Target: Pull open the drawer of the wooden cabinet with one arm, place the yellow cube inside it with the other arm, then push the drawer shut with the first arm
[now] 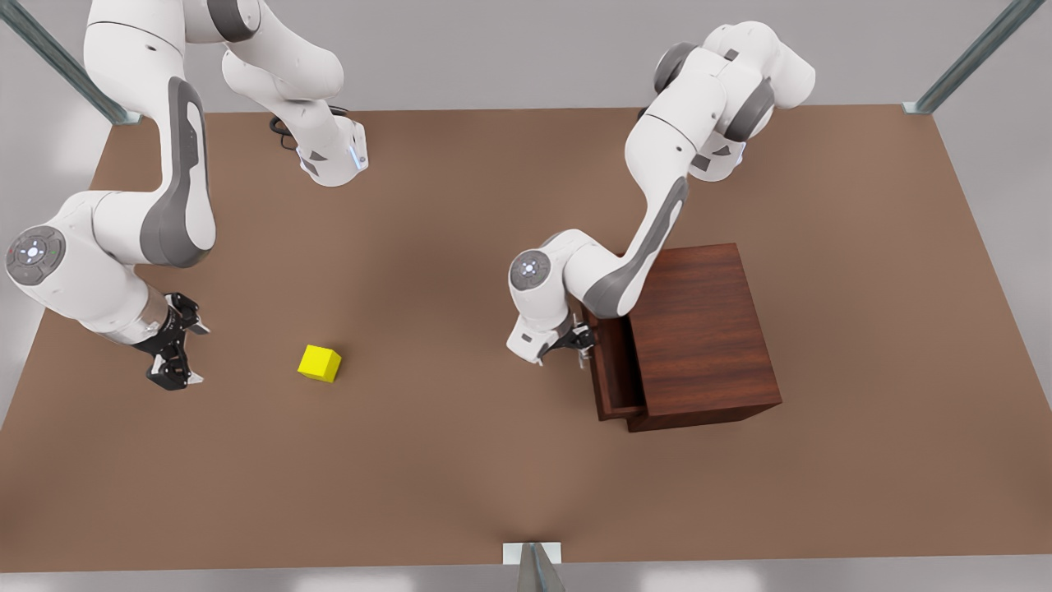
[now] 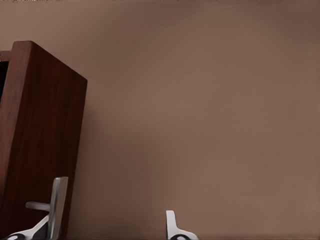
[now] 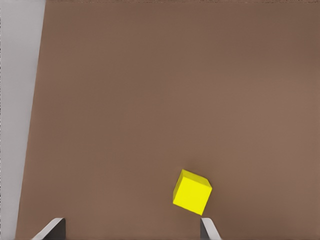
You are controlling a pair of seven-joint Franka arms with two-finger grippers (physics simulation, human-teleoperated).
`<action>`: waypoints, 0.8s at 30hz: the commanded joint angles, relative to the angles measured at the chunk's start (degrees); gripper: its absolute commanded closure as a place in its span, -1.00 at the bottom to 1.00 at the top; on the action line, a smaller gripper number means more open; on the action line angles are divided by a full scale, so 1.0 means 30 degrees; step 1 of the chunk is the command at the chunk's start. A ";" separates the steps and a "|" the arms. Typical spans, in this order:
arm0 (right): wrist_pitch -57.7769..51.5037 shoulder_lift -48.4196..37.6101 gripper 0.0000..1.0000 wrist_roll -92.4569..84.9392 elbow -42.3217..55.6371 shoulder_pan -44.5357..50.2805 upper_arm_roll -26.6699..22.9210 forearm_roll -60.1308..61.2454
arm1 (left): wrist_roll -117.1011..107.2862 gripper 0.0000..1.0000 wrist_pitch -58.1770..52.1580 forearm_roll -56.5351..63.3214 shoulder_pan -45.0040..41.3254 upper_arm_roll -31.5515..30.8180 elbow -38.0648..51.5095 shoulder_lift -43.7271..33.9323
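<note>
The wooden cabinet (image 1: 699, 329) sits right of centre in the front view, and its drawer (image 1: 612, 370) is drawn out a short way toward the front view's left, a narrow dark slot showing between its front panel and the cabinet body. The left gripper (image 1: 579, 339) is at the handle, about the middle of that drawer front; in the left wrist view its fingers (image 2: 57, 200) stand apart, one right beside the drawer's handle (image 2: 37, 205), so it looks unclenched, though whether it hooks the handle I cannot tell. The yellow cube (image 1: 320, 363) lies on the brown table (image 1: 460, 477) in the lower left of the front view, well apart from the cabinet. The right gripper (image 1: 177, 353) hangs just to the cube's left in that view, spread open and empty, with its fingers pointing roughly toward the cube; the right wrist view shows the cube (image 3: 192, 192) ahead of the gripper and nearer one fingertip (image 3: 210, 231) than the other, sitting turned at an angle to the jaws. The right arm is plainly the nearer one to the cube, and nothing lies between them. The drawer probably needs to come out further before the cube will fit, and the bare table between cube and cabinet offers a clear path.
</note>
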 commanded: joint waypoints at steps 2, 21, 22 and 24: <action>-0.0015 -0.0004 -1.00 0.0315 0.0119 0.0002 -0.0004 -0.0123 | 0.0078 -1.00 -0.0116 -0.0014 -0.0214 0.0016 0.0037 -0.0031; 0.3207 0.1197 -1.00 0.4504 -0.1784 0.2785 -0.0033 0.0024 | 1.3938 -1.00 -0.2722 -0.7808 0.9483 0.0367 -1.2417 -1.6146; 0.4317 0.1109 -1.00 0.4883 -0.2720 0.2814 -0.0004 -0.0005 | 1.2970 -1.00 -0.3599 -0.7544 0.9395 0.0338 -1.0370 -1.5064; 0.6019 0.0817 -1.00 0.5822 -0.4303 0.3195 -0.0004 0.0024 | 1.6035 -1.00 -0.8232 -0.7077 1.0566 0.0602 -0.5032 -1.2834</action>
